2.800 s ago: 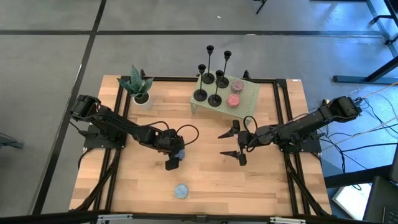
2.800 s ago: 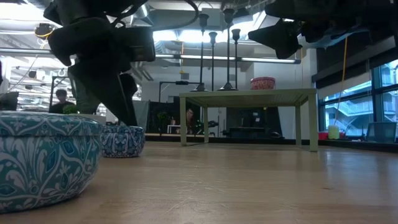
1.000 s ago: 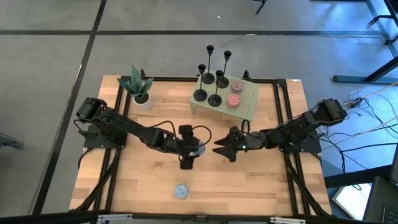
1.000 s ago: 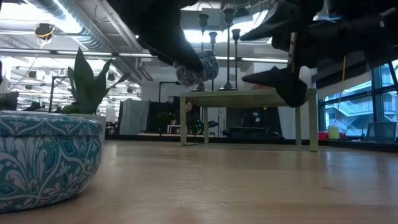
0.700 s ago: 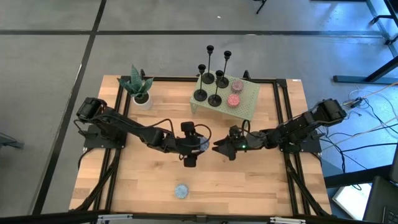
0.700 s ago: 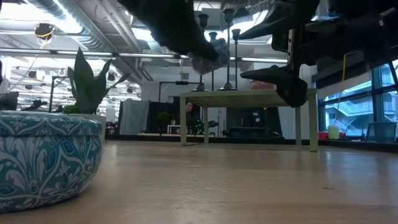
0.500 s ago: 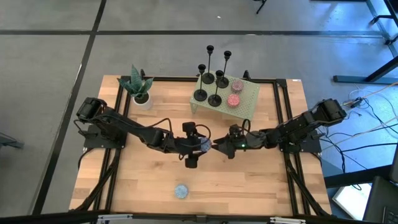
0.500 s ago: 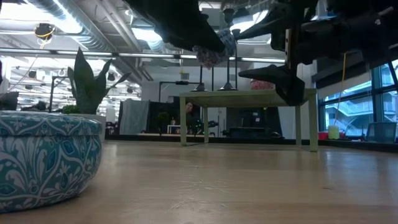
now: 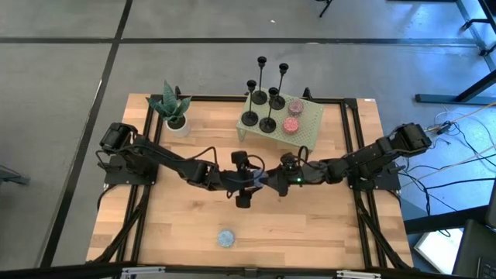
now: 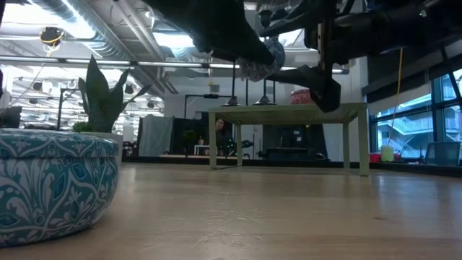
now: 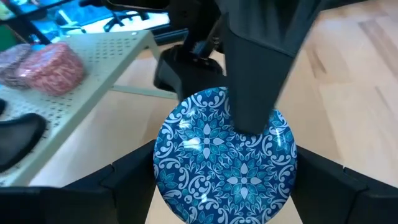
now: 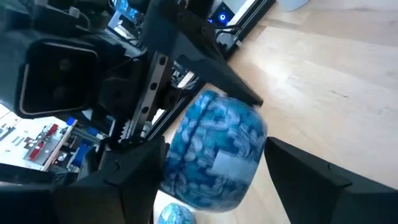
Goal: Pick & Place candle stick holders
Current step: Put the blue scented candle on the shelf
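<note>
1. Left gripper (image 9: pixel 253 181) holds a blue patterned tin (image 11: pixel 225 155) above mid-table.
2. Right gripper (image 9: pixel 270 184) straddles the tin, fingers wide.
3. Candle stick holders (image 9: pixel 263 97) stand on the green stand (image 9: pixel 310 124).

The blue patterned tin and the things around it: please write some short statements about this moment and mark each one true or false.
1. The left gripper holds the blue patterned tin above the table. True.
2. The right gripper is far from the tin. False: its open fingers reach around it.
3. The candle stick holders lie scattered on the wood. False: they stand upright on the small green table.
4. A potted plant stands near the table's far left corner. True.
5. A second blue tin sits near the front edge. True.
</note>
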Controlling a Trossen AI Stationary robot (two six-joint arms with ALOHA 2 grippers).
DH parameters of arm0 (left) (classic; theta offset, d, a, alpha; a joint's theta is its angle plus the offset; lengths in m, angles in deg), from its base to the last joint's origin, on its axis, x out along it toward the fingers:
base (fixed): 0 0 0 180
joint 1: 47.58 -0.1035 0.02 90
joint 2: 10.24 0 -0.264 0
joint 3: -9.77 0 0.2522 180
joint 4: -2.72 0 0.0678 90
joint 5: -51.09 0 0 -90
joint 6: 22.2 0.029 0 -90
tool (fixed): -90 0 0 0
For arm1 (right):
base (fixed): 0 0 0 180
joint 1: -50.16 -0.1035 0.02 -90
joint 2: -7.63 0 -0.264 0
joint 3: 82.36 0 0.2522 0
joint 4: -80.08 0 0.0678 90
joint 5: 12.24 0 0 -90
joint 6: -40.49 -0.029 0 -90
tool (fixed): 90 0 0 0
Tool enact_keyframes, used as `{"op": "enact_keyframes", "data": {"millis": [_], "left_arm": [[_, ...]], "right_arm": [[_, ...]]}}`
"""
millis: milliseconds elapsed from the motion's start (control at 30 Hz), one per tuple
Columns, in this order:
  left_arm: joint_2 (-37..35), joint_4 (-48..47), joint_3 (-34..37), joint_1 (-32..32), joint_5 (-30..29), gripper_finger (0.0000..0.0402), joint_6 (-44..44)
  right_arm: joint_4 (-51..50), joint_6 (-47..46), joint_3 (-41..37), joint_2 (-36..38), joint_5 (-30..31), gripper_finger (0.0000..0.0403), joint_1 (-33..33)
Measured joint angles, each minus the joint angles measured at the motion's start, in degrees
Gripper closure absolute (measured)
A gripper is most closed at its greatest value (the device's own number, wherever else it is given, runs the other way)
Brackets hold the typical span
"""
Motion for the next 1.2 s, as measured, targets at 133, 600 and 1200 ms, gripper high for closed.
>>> {"op": "enact_keyframes", "data": {"millis": [133,600,1200], "left_arm": [[0.00,0.35,0.00,-0.02,-0.46,0.0100,1.25],[0.00,-0.58,0.02,-0.04,-1.05,0.0100,4.61],[-0.40,1.88,0.02,0.64,0.92,0.0055,7.02]], "right_arm": [[0.23,0.05,0.00,-0.02,0.00,0.0124,0.46],[-0.17,-0.47,-0.04,-0.02,0.00,0.0194,1.07],[-2.31,2.92,-0.09,-0.09,0.26,0.0201,1.10]]}}
